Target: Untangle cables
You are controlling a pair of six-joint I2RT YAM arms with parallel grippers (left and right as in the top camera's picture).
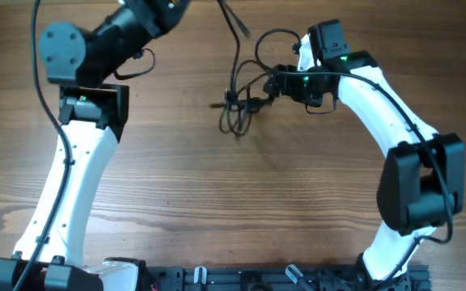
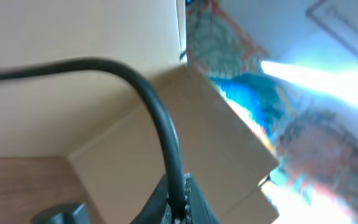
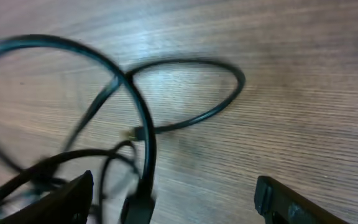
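2 arms over wooden table (image 1: 176,202) | cables (image 1: 234,103) in a loose tangle at the table's far middle | right gripper (image 3: 173,208) low over the tangle, jaws wide apart, loops beside its left finger | left gripper (image 2: 180,200) pinched narrow on 1 of the cables, which arcs leftward
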